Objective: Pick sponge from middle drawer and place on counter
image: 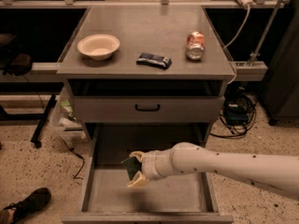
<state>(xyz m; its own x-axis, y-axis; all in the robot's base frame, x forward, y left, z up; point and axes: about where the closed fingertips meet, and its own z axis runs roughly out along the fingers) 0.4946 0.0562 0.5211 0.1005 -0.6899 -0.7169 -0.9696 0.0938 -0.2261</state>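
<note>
The middle drawer (100, 197) is pulled open at the bottom of the view, its grey floor showing. My gripper (134, 169) reaches in from the right on a white arm and is shut on the sponge (131, 166), dark green, held between the cream fingers (138, 181) above the drawer floor. The counter (140, 29) is the grey top of the cabinet, well above the gripper.
On the counter stand a cream bowl (98, 46), a dark blue snack-bar wrapper (154, 59) and a tipped red can (195, 45). A closed drawer front with a black handle (147, 108) lies between counter and open drawer. A shoe (25, 204) lies on the floor at left.
</note>
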